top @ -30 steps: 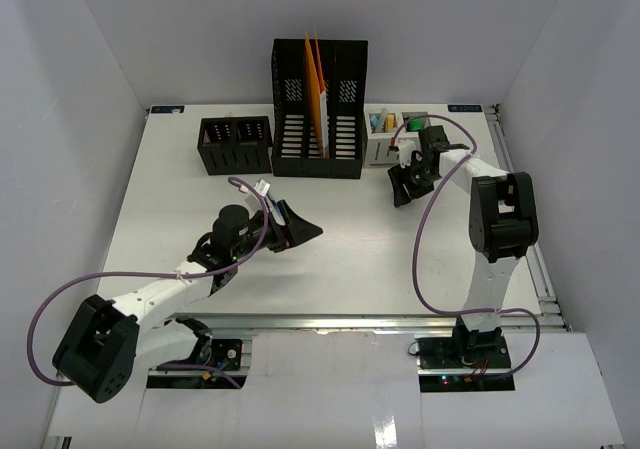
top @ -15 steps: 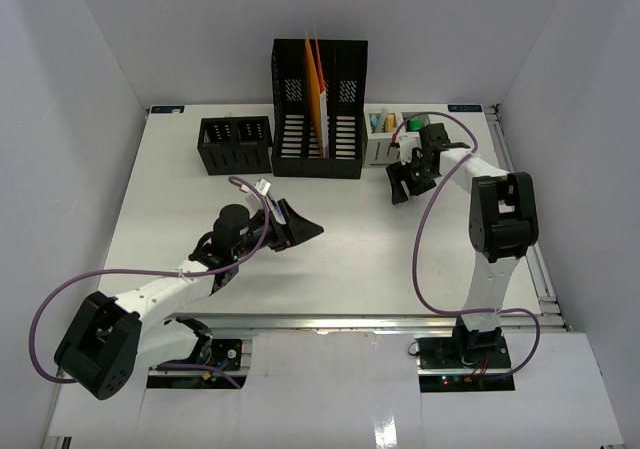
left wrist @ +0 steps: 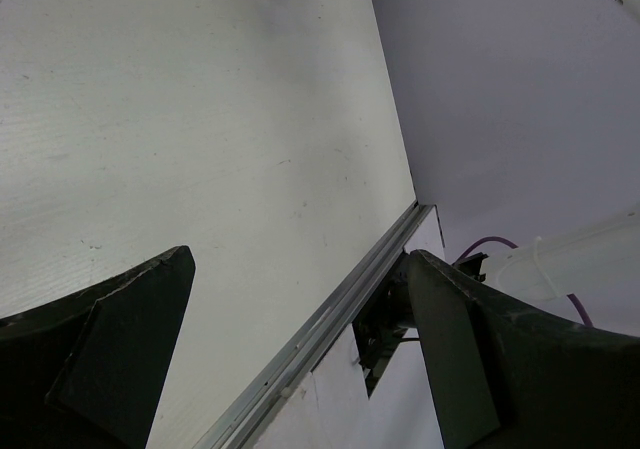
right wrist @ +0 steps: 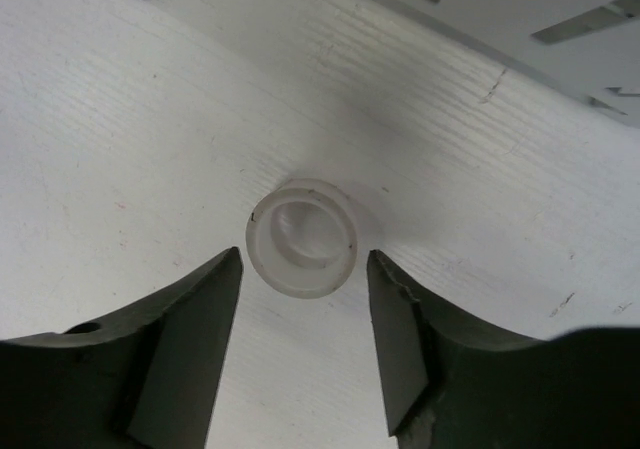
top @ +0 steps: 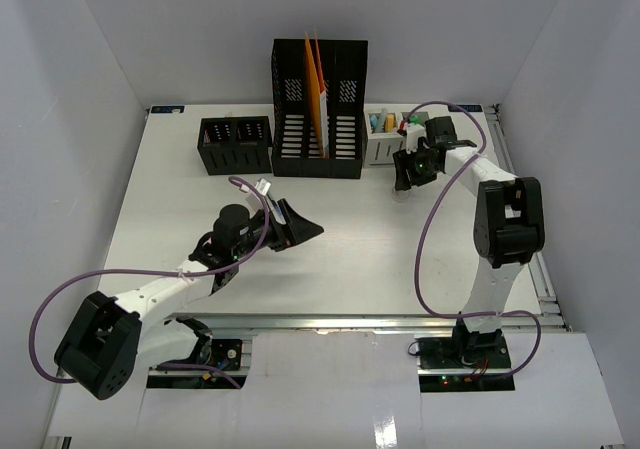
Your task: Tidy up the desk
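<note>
The desk [top: 350,259] is a white tabletop with a metal rail [top: 350,319] along its near edge. A small white round cap [right wrist: 302,237] lies open side up on it. My right gripper [right wrist: 303,256] is open, with one finger on each side of the cap, just short of it and not touching. In the top view the right gripper [top: 410,169] hangs near the back right, with the cap [top: 403,193] faint below it. My left gripper [top: 305,227] is open and empty over the middle of the desk. Its wrist view shows the gripper [left wrist: 300,257] with the rail [left wrist: 330,319] between its fingers.
A tall black file holder [top: 320,109] with orange folders stands at the back centre. A low black organizer [top: 236,145] sits to its left, and a small white holder [top: 383,134] with coloured items to its right. White walls enclose the desk.
</note>
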Controlling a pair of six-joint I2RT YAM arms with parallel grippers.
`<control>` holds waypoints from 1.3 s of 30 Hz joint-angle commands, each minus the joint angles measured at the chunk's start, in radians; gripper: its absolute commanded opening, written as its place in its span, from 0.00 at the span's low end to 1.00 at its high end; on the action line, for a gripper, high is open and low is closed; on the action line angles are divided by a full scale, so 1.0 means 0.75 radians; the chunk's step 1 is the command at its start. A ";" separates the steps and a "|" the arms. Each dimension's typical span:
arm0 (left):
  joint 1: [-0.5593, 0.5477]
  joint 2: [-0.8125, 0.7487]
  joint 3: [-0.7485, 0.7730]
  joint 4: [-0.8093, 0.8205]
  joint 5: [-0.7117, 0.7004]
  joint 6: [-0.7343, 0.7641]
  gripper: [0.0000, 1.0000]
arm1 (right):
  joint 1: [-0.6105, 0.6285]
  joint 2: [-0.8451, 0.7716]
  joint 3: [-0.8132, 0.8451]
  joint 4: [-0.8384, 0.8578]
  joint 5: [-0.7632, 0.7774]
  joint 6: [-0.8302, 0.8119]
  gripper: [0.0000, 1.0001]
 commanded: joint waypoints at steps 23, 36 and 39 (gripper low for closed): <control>-0.005 0.366 0.086 0.431 0.128 -0.237 0.68 | -0.013 0.007 -0.078 0.076 -0.139 -0.020 0.08; -0.160 0.841 0.461 0.489 0.058 -0.316 0.78 | 0.058 -0.236 -0.305 0.136 -0.465 0.117 0.08; -0.195 0.897 0.528 0.429 -0.023 -0.321 0.78 | 0.059 -0.261 -0.315 0.144 -0.493 0.125 0.08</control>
